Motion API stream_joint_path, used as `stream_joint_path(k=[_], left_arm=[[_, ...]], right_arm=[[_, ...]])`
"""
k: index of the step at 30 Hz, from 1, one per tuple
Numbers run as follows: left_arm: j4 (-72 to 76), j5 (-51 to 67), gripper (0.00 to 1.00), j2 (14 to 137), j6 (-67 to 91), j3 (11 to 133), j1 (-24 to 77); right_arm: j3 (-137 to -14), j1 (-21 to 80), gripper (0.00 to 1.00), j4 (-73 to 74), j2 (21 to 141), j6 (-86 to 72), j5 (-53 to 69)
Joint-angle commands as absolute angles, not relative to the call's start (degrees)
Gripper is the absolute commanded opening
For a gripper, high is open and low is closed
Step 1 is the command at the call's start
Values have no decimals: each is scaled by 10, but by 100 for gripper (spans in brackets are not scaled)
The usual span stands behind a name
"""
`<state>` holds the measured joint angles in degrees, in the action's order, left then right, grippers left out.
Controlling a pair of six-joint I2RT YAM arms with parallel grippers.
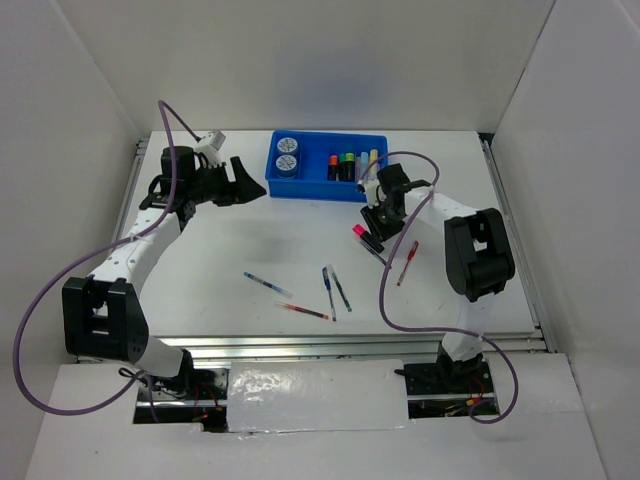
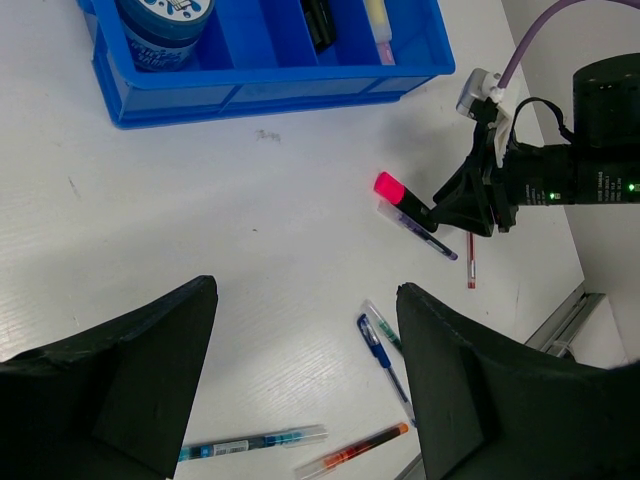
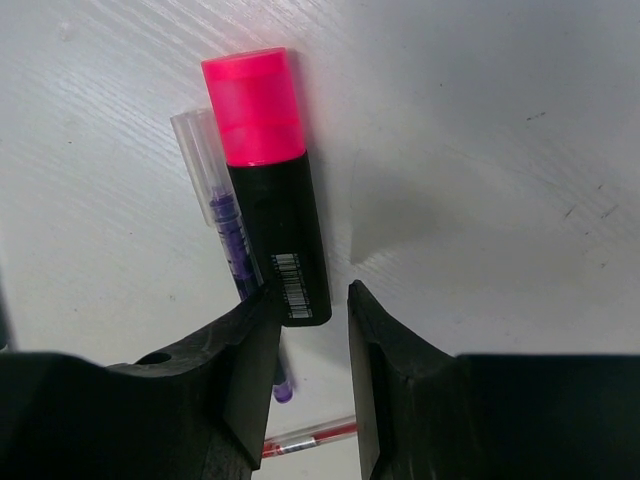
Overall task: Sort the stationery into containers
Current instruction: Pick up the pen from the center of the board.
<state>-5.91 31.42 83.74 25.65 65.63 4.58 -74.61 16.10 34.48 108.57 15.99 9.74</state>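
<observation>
Two grippers noted. Right gripper (image 3: 312,312) partly spread, straddling black end of pink highlighter (image 3: 270,200), purple pen (image 3: 226,222) just beside. Left gripper (image 2: 305,292) spread wide, holding nothing.

The left arm (image 1: 130,250) and the right arm (image 1: 478,255) are each made of smooth white links joined by blocky black joint housings, and each rises from a small black base, the left base (image 1: 182,372) and the right base (image 1: 445,372). A thin purple cable runs along each arm, the left cable (image 1: 25,340) and the right cable (image 1: 383,290), each ending at a small pale grey plug (image 1: 213,140) by the wrist. The left gripper (image 2: 305,290) and the right gripper (image 3: 312,300) have broad, matte black, wedge-shaped fingers, and tiny green lights (image 2: 548,193) glow on the right wrist's black housing.
</observation>
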Motion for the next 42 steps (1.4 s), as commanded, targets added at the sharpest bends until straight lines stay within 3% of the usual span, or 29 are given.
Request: stream_joint_path(k=[1,9,18,42], left_arm=[[-35,325,84,817,257,658,42],[-37,324,84,816,254,657,40],[-34,324,84,815,255,653,39],[-40,323,86,813,251,657,37]], right_arm=[[-777,162,39,366,1100,172,94],[-813,166,37,405,1131,183,107],[-802,170,43,402,1118,179,111],[-830,192,40,436,1152,169,74]])
